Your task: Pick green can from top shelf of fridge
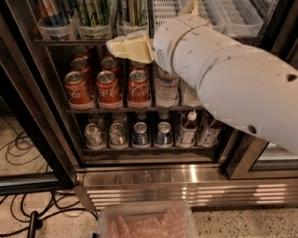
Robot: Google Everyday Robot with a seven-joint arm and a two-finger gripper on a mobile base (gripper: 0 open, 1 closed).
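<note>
Green can: on top shelf, in clear bin, just above gripper.
Gripper: at shelf's front edge; fully open.
Handling: likely light, rigid, slick; take mid-body, across the sides.

White bulbous arm; cream tool at top shelf.

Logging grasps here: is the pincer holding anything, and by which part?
Nothing visibly held; the pincer sits at the top shelf edge, below the green can.
</note>
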